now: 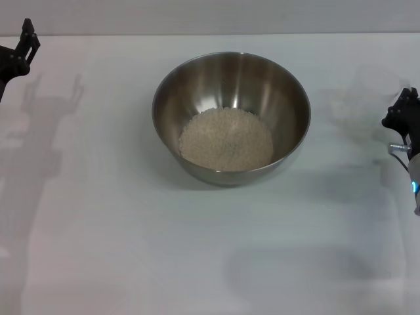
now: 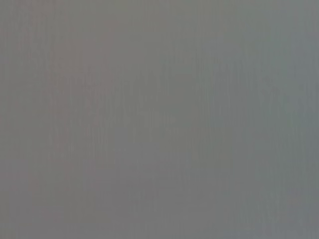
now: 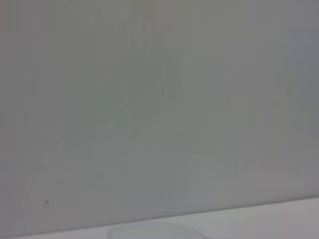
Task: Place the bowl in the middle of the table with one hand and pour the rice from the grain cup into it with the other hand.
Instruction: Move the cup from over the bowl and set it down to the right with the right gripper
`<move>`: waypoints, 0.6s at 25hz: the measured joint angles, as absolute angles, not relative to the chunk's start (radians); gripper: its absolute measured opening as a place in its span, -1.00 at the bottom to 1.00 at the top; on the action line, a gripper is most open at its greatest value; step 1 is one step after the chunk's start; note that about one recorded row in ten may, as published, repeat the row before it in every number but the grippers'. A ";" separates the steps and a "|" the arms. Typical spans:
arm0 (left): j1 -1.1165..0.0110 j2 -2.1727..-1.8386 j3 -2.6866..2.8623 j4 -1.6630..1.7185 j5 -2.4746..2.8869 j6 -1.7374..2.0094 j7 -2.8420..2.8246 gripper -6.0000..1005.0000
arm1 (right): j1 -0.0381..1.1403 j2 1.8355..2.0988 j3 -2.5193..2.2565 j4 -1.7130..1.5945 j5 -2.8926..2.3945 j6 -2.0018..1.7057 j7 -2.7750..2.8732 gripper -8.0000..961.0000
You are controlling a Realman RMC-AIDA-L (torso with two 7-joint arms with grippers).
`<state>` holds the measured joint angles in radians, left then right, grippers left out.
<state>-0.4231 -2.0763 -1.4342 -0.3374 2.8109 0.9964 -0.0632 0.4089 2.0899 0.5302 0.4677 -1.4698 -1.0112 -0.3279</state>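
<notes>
The large steel bowl (image 1: 231, 118) stands upright at the middle of the white table (image 1: 197, 262). A pale mass of rice (image 1: 226, 139) covers its bottom. My left gripper (image 1: 25, 38) is raised at the far left edge, well away from the bowl. My right gripper (image 1: 403, 113) is at the right edge, apart from the bowl. A faint translucent shape (image 1: 367, 92) lies on the table just left of the right gripper; I cannot tell whether it is the grain cup. The left wrist view shows only plain pale surface; the right also shows an edge and part of a faint curved shape.
Shadows of the arms fall on the table at the left and at the lower right. The table's far edge (image 1: 210, 34) meets a pale wall.
</notes>
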 joint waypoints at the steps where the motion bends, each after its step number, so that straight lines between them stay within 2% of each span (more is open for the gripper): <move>1: -0.423 -2.076 -1.434 -0.337 2.809 0.997 -0.063 0.61 | 0.409 2.089 0.517 0.460 -1.475 -1.012 -0.327 -0.79; 15: -0.420 -2.075 -1.433 -0.337 2.804 1.000 -0.063 0.61 | 0.410 2.088 0.462 0.435 -1.508 -1.009 -0.289 -0.77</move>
<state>-0.4203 -2.0754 -1.4326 -0.3365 2.8041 0.9996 -0.0628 0.4104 2.0881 0.4619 0.4355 -1.5076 -1.0087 -0.2892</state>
